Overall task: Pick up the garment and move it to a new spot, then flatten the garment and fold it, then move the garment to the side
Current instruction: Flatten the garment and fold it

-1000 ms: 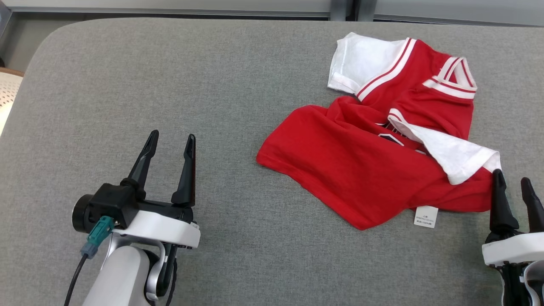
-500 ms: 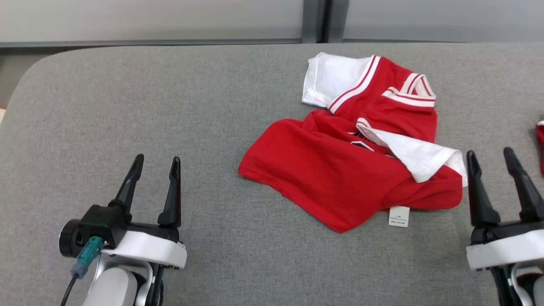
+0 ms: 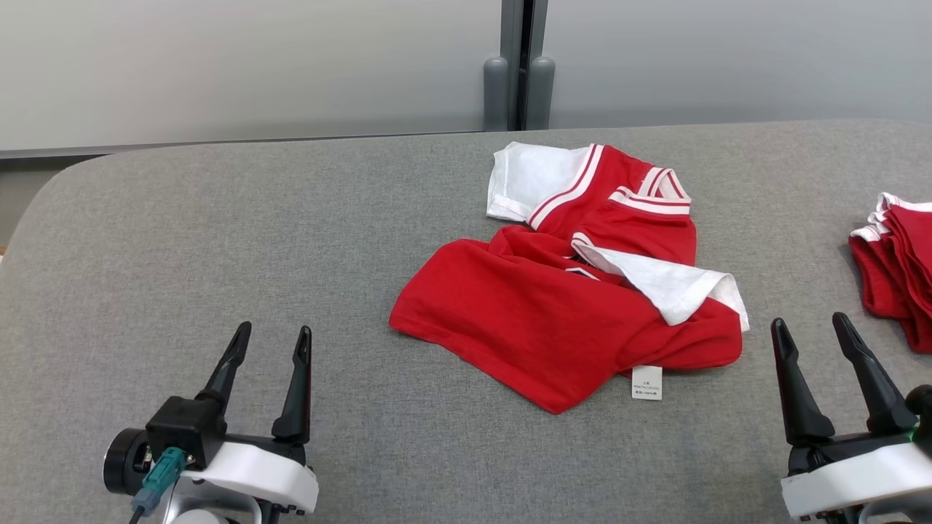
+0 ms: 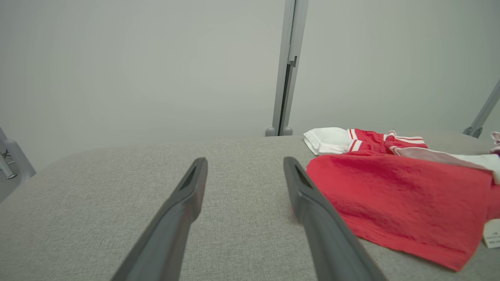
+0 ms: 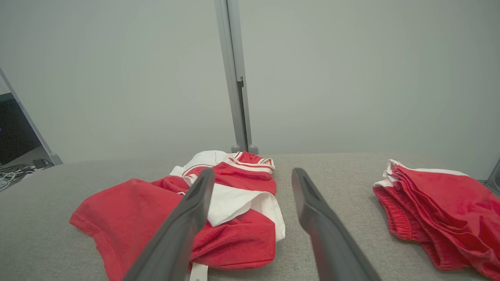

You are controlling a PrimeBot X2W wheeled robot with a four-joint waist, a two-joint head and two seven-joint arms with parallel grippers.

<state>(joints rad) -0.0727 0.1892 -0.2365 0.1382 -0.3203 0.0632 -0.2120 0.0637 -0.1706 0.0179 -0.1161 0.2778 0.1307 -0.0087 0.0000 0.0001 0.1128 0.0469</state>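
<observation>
Red garment (image 3: 553,327) is lying crumpled around the middle of the grey bench (image 3: 218,240), a bit over to the right. It's a short-sleeve top. One white sleeve (image 3: 524,182) sticks out at the far left, and the other white sleeve (image 3: 666,280) is flopped across the red body. The striped collar (image 3: 652,193) sits at the far edge, and the hem side is bunched and folded over itself, so it's not flat at all. A little white label (image 3: 646,382) pokes out from under the near edge and lies on the bench. The left hand (image 3: 274,329) is down at the lower left of the head view with its two dark fingers spread open, well apart from the cloth. In its wrist view the red hem is off to the right of the fingers. The right hand (image 3: 808,320) is at the lower right, also open, near the garment's near right corner but not touching it. Its wrist view has the left finger in front of the white sleeve. Over at the right edge there's a pile of red clothes (image 3: 899,269), apart from the garment. Behind the bench is a pale wall with a grey post (image 3: 518,73).
</observation>
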